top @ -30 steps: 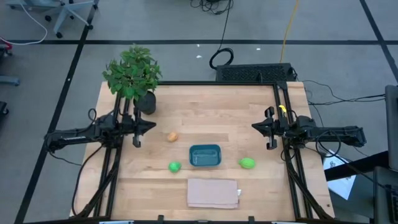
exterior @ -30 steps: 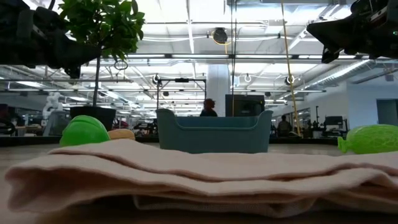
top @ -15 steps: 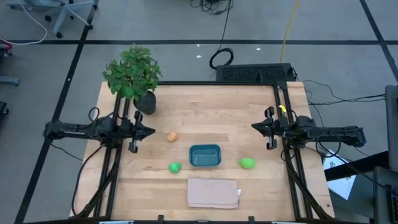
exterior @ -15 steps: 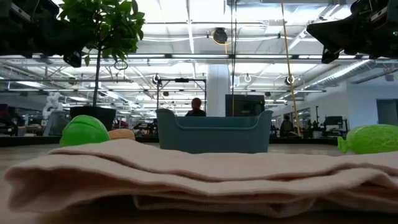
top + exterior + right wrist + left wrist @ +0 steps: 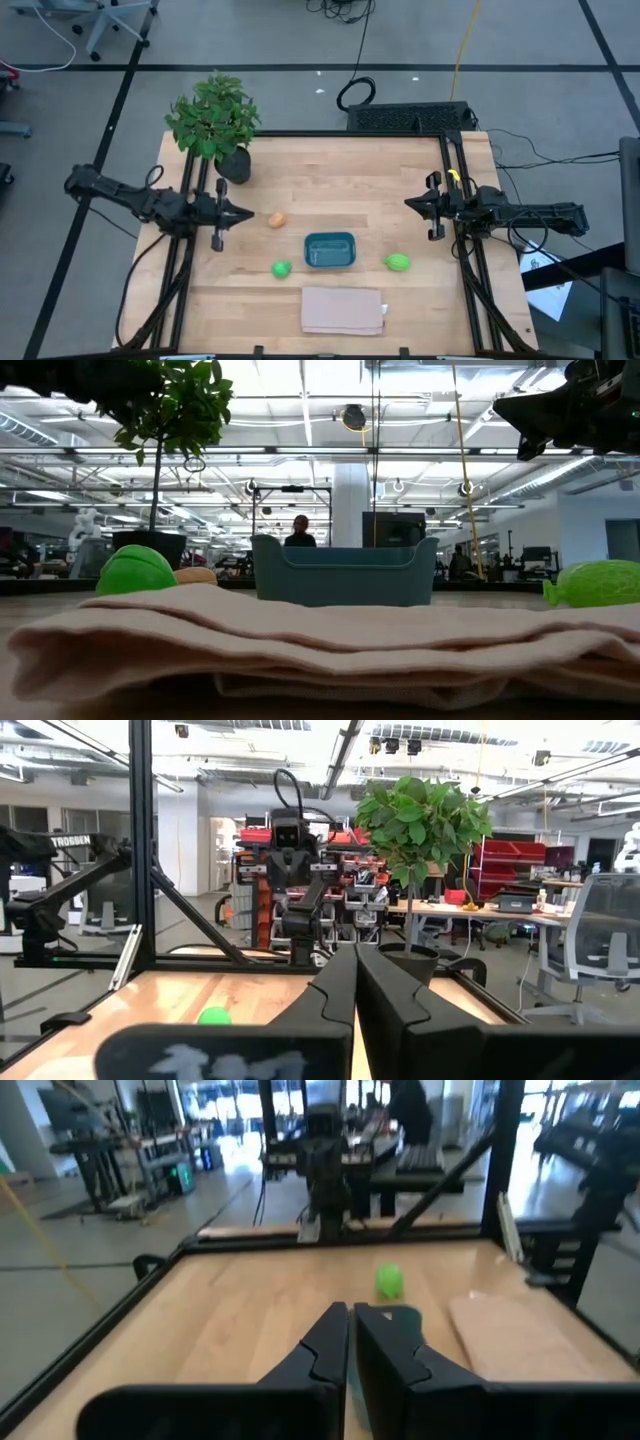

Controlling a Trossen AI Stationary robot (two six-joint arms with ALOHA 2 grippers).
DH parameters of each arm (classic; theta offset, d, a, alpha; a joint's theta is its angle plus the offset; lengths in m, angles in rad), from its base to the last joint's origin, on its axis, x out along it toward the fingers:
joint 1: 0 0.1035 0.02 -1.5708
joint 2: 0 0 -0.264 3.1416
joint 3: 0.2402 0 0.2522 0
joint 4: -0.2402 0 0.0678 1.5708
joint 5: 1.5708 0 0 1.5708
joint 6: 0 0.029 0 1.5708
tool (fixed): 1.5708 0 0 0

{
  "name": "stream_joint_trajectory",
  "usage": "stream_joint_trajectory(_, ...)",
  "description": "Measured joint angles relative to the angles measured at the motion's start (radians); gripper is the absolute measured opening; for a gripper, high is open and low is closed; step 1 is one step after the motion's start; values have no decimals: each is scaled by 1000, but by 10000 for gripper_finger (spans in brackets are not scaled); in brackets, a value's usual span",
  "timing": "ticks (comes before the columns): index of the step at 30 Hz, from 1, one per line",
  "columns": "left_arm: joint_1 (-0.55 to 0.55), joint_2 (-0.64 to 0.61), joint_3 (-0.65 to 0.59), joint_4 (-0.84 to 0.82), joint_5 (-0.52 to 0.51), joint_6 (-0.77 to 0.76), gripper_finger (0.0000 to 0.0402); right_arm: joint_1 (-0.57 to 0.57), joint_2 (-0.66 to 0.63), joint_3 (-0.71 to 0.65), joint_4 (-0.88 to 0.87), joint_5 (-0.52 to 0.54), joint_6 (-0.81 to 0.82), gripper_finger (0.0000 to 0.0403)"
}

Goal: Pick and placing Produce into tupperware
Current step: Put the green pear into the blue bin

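Note:
The teal tupperware (image 5: pixel 330 250) stands on the table (image 5: pixel 330 170), a little nearer than its middle. An orange-tan item (image 5: pixel 277 220) lies to its far left, a small green item (image 5: pixel 281 268) to its left and a larger green item (image 5: pixel 398 263) to its right. All three rest on the wood. My left gripper (image 5: pixel 247 213) is shut and empty, in the air just left of the orange-tan item. My right gripper (image 5: pixel 408 204) is shut and empty, in the air at the table's right, beyond the larger green item. The left wrist view shows the larger green item (image 5: pixel 389 1280) past the shut fingers.
A potted plant (image 5: pixel 213 120) stands at the far left corner. A folded beige cloth (image 5: pixel 343 309) lies near the front edge and fills the bottom of the low view (image 5: pixel 320 640). Black frame rails run along both table sides. A person (image 5: pixel 298 532) shows in the room behind.
My left arm has lifted: it has gone up almost out of the low view, and its gripper has drifted slightly toward the table's near edge, still shut. In the room behind, a person has walked to the left.

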Motion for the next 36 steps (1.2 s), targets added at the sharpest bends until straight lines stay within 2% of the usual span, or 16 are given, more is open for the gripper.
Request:
stream_joint_trajectory(7,-118,191,129,-71,-156,-69,26,0,0,0,-6,0,2,0)
stream_joint_trajectory(11,-179,287,182,-77,-221,-59,26,0,0,0,-6,0,1,0)
stream_joint_trajectory(14,-214,339,222,-68,-278,-60,26,0,0,0,-5,0,2,0)
stream_joint_trajectory(18,-243,385,279,-91,-337,-138,26,0,0,0,-5,0,2,0)
stream_joint_trajectory(21,-257,422,325,-124,-352,-189,26,0,0,0,-5,0,2,0)
stream_joint_trajectory(27,-269,531,451,-202,-351,-199,26,0,0,0,-5,0,2,0)
stream_joint_trajectory(36,-264,651,627,-380,-347,-352,26,0,0,0,-6,0,29,0)
